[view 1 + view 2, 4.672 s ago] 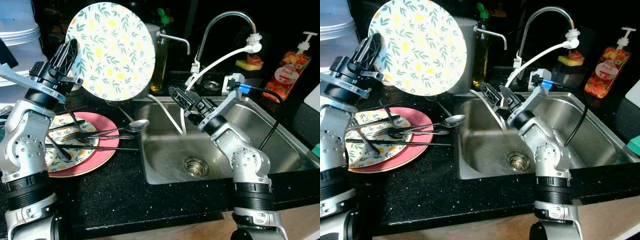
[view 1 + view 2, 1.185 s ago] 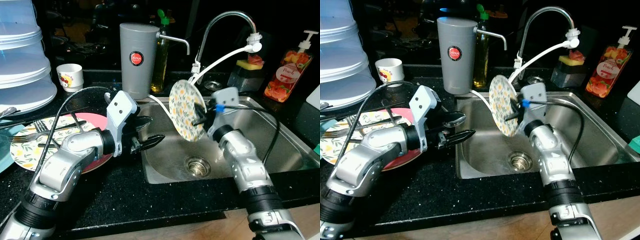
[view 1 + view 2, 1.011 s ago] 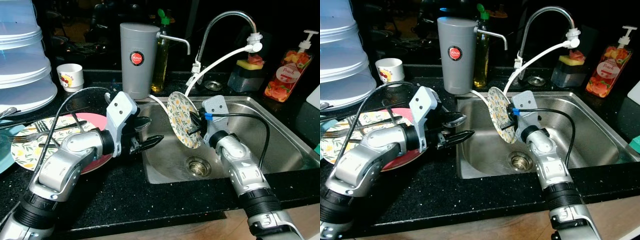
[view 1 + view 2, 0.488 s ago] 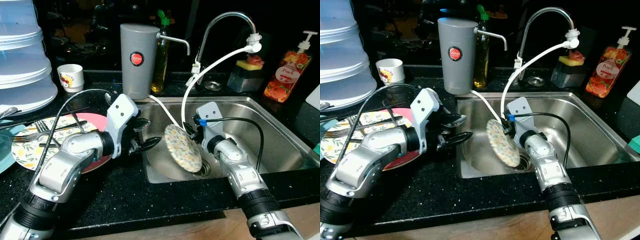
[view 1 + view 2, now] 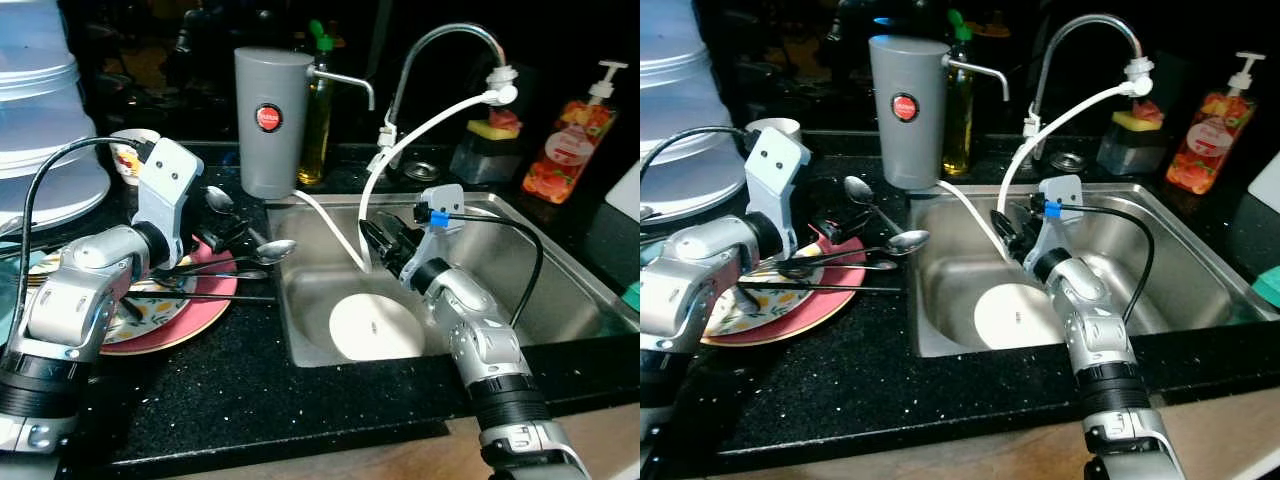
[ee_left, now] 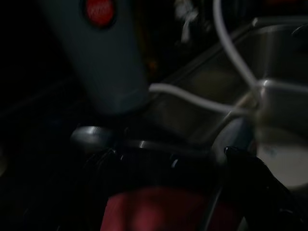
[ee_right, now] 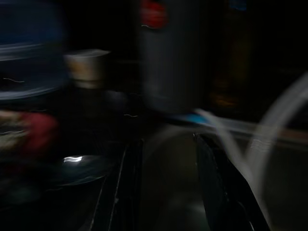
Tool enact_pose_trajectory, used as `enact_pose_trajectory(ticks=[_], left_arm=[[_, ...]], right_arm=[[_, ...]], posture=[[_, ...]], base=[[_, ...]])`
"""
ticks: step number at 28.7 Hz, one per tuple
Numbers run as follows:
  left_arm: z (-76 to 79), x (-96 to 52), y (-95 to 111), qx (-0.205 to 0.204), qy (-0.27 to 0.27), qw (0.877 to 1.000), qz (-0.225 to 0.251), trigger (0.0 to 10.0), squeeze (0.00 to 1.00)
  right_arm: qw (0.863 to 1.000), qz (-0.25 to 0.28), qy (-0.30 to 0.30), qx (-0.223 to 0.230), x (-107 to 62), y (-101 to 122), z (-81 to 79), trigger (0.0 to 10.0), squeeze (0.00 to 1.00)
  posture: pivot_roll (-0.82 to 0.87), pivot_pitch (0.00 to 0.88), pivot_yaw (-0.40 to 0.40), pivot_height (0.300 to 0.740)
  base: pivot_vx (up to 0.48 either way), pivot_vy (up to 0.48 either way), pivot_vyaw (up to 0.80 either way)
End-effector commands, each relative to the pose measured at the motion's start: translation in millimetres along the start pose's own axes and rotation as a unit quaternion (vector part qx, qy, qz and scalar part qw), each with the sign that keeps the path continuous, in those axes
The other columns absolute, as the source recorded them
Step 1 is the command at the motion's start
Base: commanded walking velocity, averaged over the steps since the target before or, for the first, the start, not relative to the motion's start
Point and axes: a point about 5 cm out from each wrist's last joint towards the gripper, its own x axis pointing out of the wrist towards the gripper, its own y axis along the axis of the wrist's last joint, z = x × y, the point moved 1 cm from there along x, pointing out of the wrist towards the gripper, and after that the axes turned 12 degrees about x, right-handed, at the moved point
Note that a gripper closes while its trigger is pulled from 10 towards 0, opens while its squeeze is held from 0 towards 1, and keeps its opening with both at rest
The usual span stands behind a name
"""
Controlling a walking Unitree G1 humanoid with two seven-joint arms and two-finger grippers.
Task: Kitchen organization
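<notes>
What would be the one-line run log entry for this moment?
white round plate: face down in steel sink | right gripper: above sink, fingers open | left gripper: over pink plate with cutlery

I see the black desk (image 5: 230,390) carrying a pink plate (image 5: 205,315), grey canister (image 5: 265,120), cup (image 5: 125,150) and soap bottle (image 5: 565,150).

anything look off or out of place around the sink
The plate lies face-down in the sink, white underside up, over where the drain would be. Cutlery sprawls across the stacked plates, one spoon overhanging toward the sink.
</notes>
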Motion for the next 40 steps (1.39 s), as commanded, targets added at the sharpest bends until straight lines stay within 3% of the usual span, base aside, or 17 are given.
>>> enact_pose_trajectory(ticks=[1, 3, 5, 10, 12, 16, 18, 24, 27, 28, 29, 33, 36, 40], left_arm=[[-1.7, -6.7, -7, -0.002, -0.019, 1.000, -0.020, 10.0, 1.00], [-4.7, -11.6, -10, 0.004, -0.028, 0.999, -0.030, 10.0, 1.00], [-9.8, -18.1, -14, 0.017, -0.039, 0.998, -0.048, 10.0, 0.00], [-17.1, -26.4, -22, 0.044, -0.058, 0.994, -0.083, 10.0, 0.00], [-18.2, -29.7, -25, 0.031, -0.076, 0.993, -0.089, 10.0, 0.00], [-11.3, -33.8, -31, 0.015, -0.119, 0.987, -0.103, 10.0, 0.00], [-0.6, -33.4, -39, 0.002, -0.151, 0.982, -0.116, 10.0, 0.00], [16.8, -33.4, -52, -0.022, -0.203, 0.970, -0.134, 10.0, 0.00], [18.2, -33.6, -54, -0.024, -0.209, 0.968, -0.139, 10.0, 0.00], [17.2, -33.1, -55, -0.021, -0.205, 0.968, -0.141, 9.4, 0.00], [12.3, -31.5, -54, -0.014, -0.188, 0.972, -0.139, 0.0, 0.00], [8.2, -30.2, -53, -0.009, -0.174, 0.975, -0.137, 0.0, 0.00], [-15.2, -25.9, -44, 0.026, -0.093, 0.989, -0.114, 0.0, 0.00], [-19.5, -26.1, -41, 0.033, -0.079, 0.990, -0.108, 0.0, 0.00]], right_arm=[[0.999, -0.011, 0.037, 0.016, -2.0, -2, -9.7, 10.0, 0.00], [0.998, -0.016, 0.059, 0.019, -2.4, -2, -16.1, 10.0, 0.00], [0.996, -0.025, 0.084, 0.022, -2.9, -4, -23.1, 10.0, 0.00], [0.993, -0.036, 0.107, 0.025, -2.8, -6, -29.0, 10.0, 0.00], [0.991, -0.046, 0.121, 0.032, -4.6, -8, -32.2, 10.0, 0.00], [0.987, -0.067, 0.140, 0.036, -8.6, -10, -37.1, 10.0, 0.00], [0.984, -0.085, 0.155, 0.034, -12.7, -13, -41.0, 10.0, 0.00], [0.983, -0.091, 0.159, 0.033, -14.5, -13, -42.2, 10.0, 0.00], [0.983, -0.092, 0.158, 0.033, -14.4, -13, -42.1, 10.0, 0.00], [0.983, -0.092, 0.157, 0.032, -14.4, -13, -42.0, 10.0, 0.00], [0.983, -0.092, 0.156, 0.032, -14.4, -12, -41.5, 10.0, 0.00], [0.983, -0.092, 0.155, 0.032, -14.5, -12, -41.1, 10.0, 0.00], [0.984, -0.090, 0.152, 0.035, -14.3, -11, -40.7, 10.0, 0.00], [0.984, -0.090, 0.152, 0.036, -14.1, -11, -41.0, 10.0, 0.00]], posture=[[0.06, 0.029, -0.064, 0.740], [0.06, 0.029, -0.064, 0.740], [0.06, 0.028, -0.064, 0.740], [0.07, 0.028, -0.063, 0.740], [0.07, 0.029, -0.064, 0.740], [0.07, 0.029, -0.063, 0.740], [0.07, 0.029, -0.063, 0.740], [0.07, 0.029, -0.063, 0.740], [0.06, 0.030, -0.061, 0.740], [0.06, 0.030, -0.061, 0.740], [0.06, 0.030, -0.062, 0.740], [0.06, 0.029, -0.063, 0.740], [0.06, 0.029, -0.067, 0.740], [0.06, 0.029, -0.067, 0.740]], base=[[0.000, 0.000, 0.00], [0.000, 0.000, 0.00], [0.000, 0.000, 0.00], [0.000, 0.000, 0.00], [0.000, 0.000, 0.00], [0.000, 0.000, 0.00], [0.000, 0.000, 0.00], [0.000, 0.000, 0.00], [0.000, 0.000, 0.00], [0.000, 0.000, 0.00], [0.000, 0.000, 0.00], [0.000, 0.000, 0.00], [0.000, 0.000, 0.00], [0.000, 0.000, 0.00]])
